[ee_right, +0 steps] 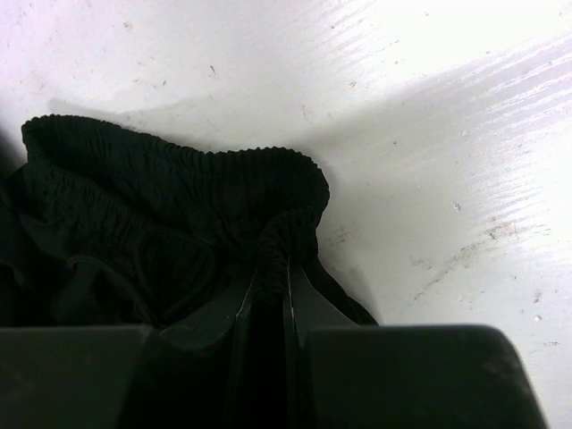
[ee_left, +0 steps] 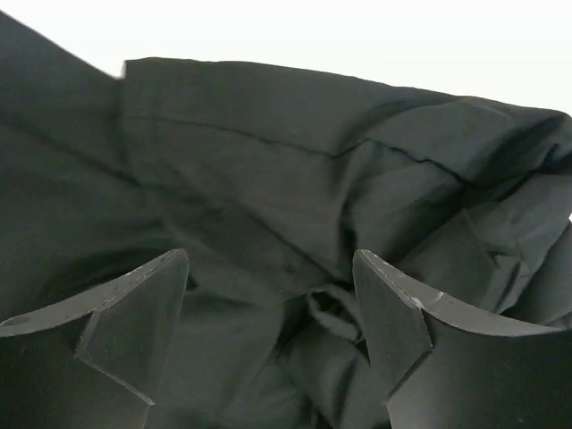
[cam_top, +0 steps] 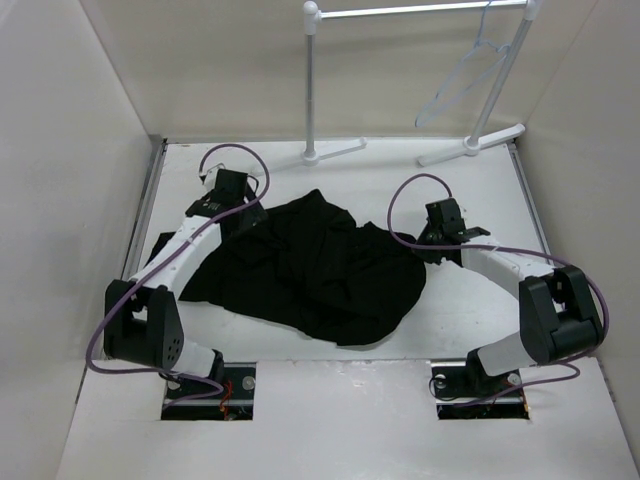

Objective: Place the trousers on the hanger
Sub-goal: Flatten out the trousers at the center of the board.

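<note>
White worktop (cam_top: pixel 480 330), white walls. Black trousers (cam_top: pixel 320 270) heaped between end effectors. Right end effector (ee_right: pixel 273 277) clenched on elastic waistband (ee_right: pixel 179 170) edge; left end effector (ee_left: pixel 270 259) released, poised over loose fabric. Hanger (cam_top: pixel 460 76) on rack (cam_top: pixel 311 90) beyond right one. Left should pinch waistband too before lift.

Black trousers (cam_top: pixel 320 270) crumpled; pale hanger (cam_top: pixel 478 45) hung.
Trousers heaped mid-surface, ribbed waistband rightward; hanger tilted on the far rack.

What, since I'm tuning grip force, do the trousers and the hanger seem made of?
The trousers: soft matte black cloth, judging by its creases and bunching; the waistband looks ribbed elastic. The hanger: thin, pale, see-through frame, probably plastic, too small to be sure.
</note>
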### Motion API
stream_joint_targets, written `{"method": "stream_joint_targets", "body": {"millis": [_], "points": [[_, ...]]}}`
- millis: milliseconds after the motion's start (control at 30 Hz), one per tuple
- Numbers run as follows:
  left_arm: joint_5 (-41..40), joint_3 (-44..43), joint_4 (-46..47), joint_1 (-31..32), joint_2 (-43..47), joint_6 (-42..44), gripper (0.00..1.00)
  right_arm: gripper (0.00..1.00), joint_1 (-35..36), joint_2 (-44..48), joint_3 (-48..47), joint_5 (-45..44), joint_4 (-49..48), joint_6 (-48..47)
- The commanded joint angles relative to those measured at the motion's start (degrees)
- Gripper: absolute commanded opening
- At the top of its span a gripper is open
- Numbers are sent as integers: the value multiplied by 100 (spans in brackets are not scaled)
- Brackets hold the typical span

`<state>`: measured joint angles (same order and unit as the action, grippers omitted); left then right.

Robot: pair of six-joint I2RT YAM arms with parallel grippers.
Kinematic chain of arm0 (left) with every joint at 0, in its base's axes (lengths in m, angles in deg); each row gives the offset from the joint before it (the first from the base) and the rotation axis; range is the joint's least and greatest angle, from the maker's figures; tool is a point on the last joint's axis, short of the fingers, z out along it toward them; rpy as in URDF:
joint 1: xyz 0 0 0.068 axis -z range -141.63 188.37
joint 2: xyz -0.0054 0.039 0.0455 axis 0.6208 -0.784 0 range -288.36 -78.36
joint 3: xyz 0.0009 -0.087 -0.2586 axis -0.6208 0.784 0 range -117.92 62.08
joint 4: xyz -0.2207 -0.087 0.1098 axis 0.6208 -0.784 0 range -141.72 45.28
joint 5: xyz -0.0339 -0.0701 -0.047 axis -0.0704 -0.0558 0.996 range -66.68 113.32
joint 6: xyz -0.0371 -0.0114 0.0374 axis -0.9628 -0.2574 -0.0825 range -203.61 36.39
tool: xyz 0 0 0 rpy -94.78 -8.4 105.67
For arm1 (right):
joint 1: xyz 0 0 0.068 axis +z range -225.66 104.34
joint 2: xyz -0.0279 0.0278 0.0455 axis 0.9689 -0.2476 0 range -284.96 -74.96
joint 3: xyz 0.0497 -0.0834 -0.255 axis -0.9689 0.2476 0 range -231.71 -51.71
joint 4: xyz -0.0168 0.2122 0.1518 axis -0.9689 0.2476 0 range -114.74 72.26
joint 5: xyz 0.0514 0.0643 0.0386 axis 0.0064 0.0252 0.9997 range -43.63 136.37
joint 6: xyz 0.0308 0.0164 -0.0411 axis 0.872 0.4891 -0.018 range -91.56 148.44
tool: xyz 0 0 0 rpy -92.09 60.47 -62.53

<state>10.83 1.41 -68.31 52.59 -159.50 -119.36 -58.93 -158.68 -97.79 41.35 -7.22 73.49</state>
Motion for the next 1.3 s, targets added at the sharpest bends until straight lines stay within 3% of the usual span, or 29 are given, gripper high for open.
{"method": "stream_joint_targets", "body": {"millis": [0, 267, 300, 333, 400, 467, 500, 533, 567, 667, 733, 833, 1133, 1267], "points": [[98, -419, 276, 173, -112, 94, 73, 7, 1, 58, -23, -114, -73, 56], [282, -376, 426, 200, 248, 77, 59, 7, 1, 58, -23, -114, -73, 56], [248, -341, 426, 191, 326, 59, 59, 31, -147, 1815, -1268, -932, 336, -753], [221, -306, 435, 165, 423, 42, 59, 32, -148, 2164, -1306, -1175, 253, -770], [203, -209, 479, 94, 555, 7, 59, 54, -148, 2666, -1228, -1711, -62, -657], [238, -192, 548, 199, 469, -11, 59, 63, 9, 2468, -1183, -1365, -467, -288], [273, -252, 523, 374, 346, -11, 59, 67, 149, 2022, -1471, -483, -399, -157], [221, -314, 479, 541, 258, 6, 59, 64, 272, 1522, -1856, 440, -137, -129], [203, -341, 444, 603, 240, 6, 60, 64, 369, 1299, -2052, 736, 92, -77], [229, -183, 566, 526, 537, -38, 63, 78, 485, 1639, -1774, -190, 155, -452], [317, -86, 549, 341, 626, -3, 64, 79, 126, 1466, -1790, -19, 295, -830], [607, -42, 549, 200, 486, 6, 64, 67, -157, 535, -1983, 790, 384, -1200], [792, -744, 698, 559, -410, 68, 65, 62, 203, -1610, -2396, 1669, -337, -1368], [941, -1289, 698, 832, -1025, 217, 68, 62, 379, -2042, -2405, 1732, -608, -1280]]}}
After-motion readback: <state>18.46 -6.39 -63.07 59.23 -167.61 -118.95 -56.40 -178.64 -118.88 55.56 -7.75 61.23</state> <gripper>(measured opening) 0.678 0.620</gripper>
